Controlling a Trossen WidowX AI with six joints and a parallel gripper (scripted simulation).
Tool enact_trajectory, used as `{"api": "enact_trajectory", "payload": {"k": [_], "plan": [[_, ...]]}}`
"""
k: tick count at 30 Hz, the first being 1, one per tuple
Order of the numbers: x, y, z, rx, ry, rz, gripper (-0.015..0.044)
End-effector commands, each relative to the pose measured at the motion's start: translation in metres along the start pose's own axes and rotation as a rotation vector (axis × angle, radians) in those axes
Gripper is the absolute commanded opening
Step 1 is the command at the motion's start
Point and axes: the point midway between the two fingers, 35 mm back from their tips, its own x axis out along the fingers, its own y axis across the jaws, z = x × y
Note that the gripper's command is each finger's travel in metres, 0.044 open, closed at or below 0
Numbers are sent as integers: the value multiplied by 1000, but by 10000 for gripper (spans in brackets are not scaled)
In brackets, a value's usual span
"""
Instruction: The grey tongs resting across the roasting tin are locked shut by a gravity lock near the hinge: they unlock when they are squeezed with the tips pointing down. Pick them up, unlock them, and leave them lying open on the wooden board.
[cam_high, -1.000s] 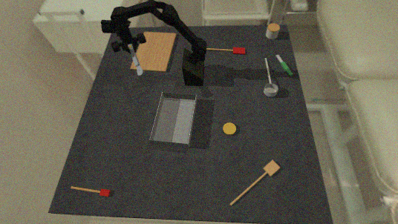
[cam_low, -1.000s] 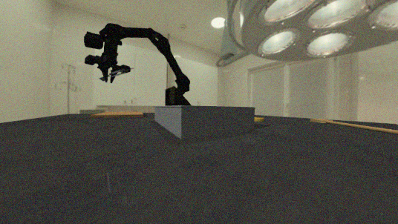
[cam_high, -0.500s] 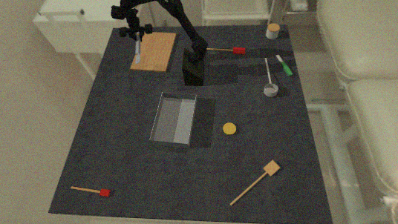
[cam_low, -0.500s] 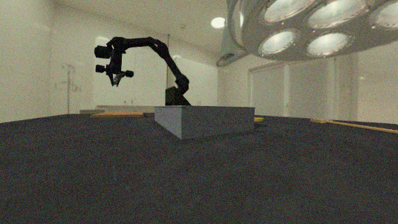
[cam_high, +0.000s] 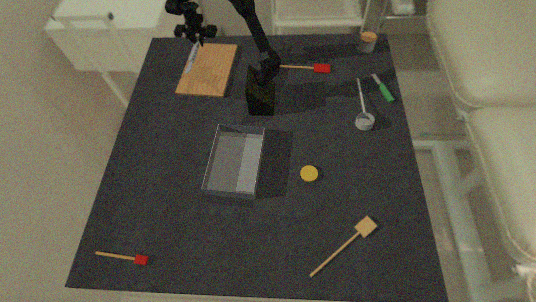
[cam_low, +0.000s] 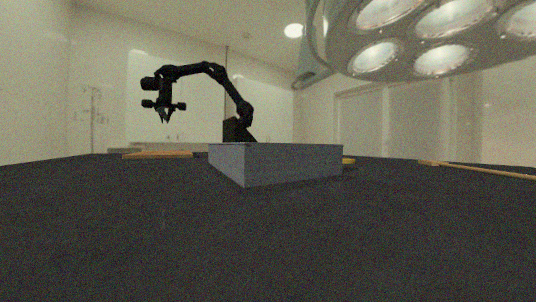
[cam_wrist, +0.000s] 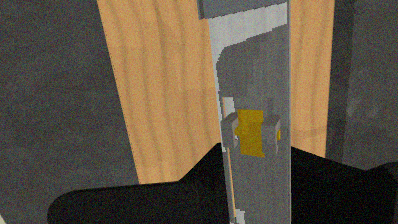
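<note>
My gripper (cam_high: 201, 43) (cam_low: 165, 119) is shut on the grey tongs (cam_high: 192, 59) (cam_wrist: 252, 75) and holds them well above the wooden board (cam_high: 215, 70) (cam_low: 157, 155) (cam_wrist: 160, 75). In the wrist view the tongs run from top to bottom between the black fingers, with a yellow patch (cam_wrist: 251, 132) between two small grey tabs. In the exterior view the tongs barely show, seen nearly end-on. Their arms look together; whether the lock is engaged cannot be told. The roasting tin (cam_high: 225, 165) (cam_low: 295, 162) holds nothing visible.
The arm's base (cam_high: 261, 95) stands right of the board. A yellow disc (cam_high: 309, 173) lies right of the tin. Red-headed tools lie at the back (cam_high: 322, 68) and front left (cam_high: 141, 259). A ladle (cam_high: 364, 121), a green-handled tool (cam_high: 386, 92) and a cup (cam_high: 367, 44) are on the right.
</note>
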Motion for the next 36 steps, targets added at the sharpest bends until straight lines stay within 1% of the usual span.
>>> {"api": "enact_trajectory", "payload": {"k": [1, 4, 8, 15, 20, 26, 32, 36], "plan": [[-5, -1, 2, 12, -12, 12, -150], [-5, -1, 2, 13, -43, 1, -150], [-6, -3, 0, 17, -150, -33, -150], [-15, -7, -4, 20, -455, -88, -150], [-28, -7, -8, 24, -674, -94, -150], [-47, -5, -17, 23, -940, -65, -150], [-70, -1, -32, 11, -1195, 2, -150], [-73, 0, -34, 9, -1223, 12, -150]]}}
